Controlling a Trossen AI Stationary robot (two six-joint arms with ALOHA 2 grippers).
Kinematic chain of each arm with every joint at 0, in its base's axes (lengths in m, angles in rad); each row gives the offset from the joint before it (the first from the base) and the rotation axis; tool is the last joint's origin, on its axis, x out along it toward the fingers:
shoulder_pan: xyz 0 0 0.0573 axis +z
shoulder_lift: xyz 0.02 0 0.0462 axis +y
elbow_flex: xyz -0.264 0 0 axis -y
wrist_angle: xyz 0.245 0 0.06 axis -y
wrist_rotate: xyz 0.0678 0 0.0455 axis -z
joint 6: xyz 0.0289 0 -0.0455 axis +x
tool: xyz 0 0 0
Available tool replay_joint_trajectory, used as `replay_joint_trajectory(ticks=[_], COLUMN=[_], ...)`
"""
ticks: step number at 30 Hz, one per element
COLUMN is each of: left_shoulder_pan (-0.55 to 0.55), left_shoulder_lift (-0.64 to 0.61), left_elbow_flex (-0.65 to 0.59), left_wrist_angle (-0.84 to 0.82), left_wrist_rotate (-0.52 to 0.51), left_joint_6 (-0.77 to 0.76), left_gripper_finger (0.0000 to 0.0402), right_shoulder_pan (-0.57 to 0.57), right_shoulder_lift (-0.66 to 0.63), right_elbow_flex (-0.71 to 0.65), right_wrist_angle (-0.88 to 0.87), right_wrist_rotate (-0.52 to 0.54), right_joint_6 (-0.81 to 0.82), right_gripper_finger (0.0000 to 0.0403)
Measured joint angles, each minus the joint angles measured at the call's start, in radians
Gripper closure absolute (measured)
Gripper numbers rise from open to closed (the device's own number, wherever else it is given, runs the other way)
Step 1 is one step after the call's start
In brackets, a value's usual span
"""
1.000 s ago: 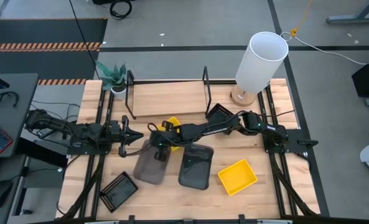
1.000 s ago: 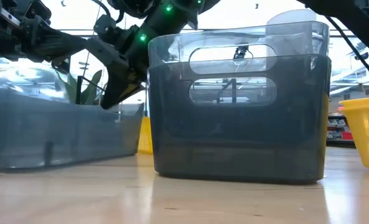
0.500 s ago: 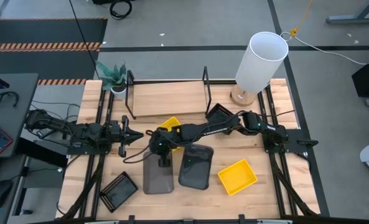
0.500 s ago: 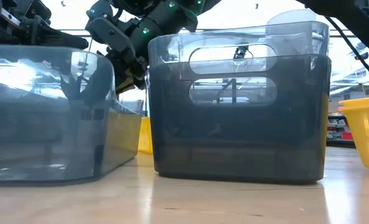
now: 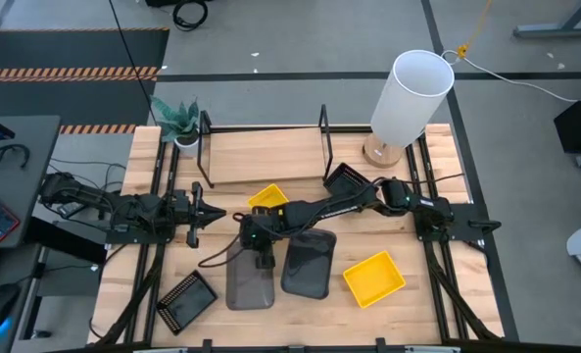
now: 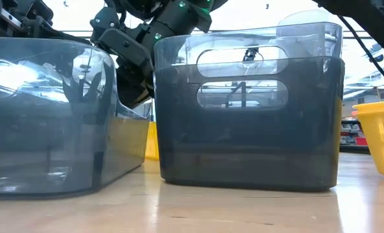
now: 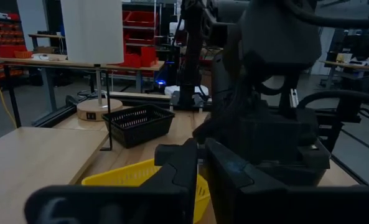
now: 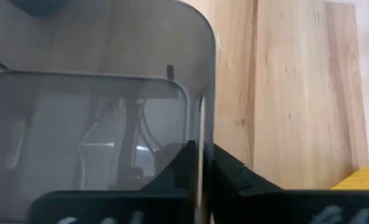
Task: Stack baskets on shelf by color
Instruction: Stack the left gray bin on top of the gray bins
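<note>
High view: I count 2 grey baskets, 2 yellow and 2 black mesh. My right gripper [image 5: 262,257] pinches the rim of the left grey basket [image 5: 249,279], which stands just beside the second grey basket [image 5: 308,263] near the table's front edge. My left gripper [image 5: 212,215] hangs clenched and empty by the table's left side. The shelf [image 5: 263,154] sits at the back edge. 1 yellow basket [image 5: 267,197] lies before it, 1 [image 5: 373,277] front right; mesh baskets sit front left [image 5: 186,301] and by the shelf's right end [image 5: 347,179]. Bare wood shows between them.
</note>
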Motion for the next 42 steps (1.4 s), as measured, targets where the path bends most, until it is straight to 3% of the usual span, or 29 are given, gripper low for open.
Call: replay_joint_trajectory(ticks=[2,11,26,42], left_shoulder_pan=[0.0,0.0,0.0,0.0], left_shoulder_lift=[0.0,0.0,0.0,0.0], left_elbow_flex=[0.0,0.0,0.0,0.0], left_wrist_angle=[0.0,0.0,-0.001,-0.001], left_wrist_rotate=[0.0,0.0,0.0,0.0], left_joint_6=[0.0,0.0,0.0,0.0], left_gripper_finger=[0.0364,0.0373,0.0372,0.0367], right_shoulder_pan=[0.002,0.005,0.005,0.007], right_shoulder_lift=[0.0,-0.011,-0.221,-0.401], right_elbow_flex=[0.0,0.0,0.002,0.003], right_wrist_angle=[-0.003,0.002,-0.027,-0.408], right_wrist_rotate=[0.003,-0.005,-0.005,0.05], right_joint_6=[0.001,0.071,0.125,0.194], right_gripper_finger=[0.0394,0.0397,0.04,0.0399])
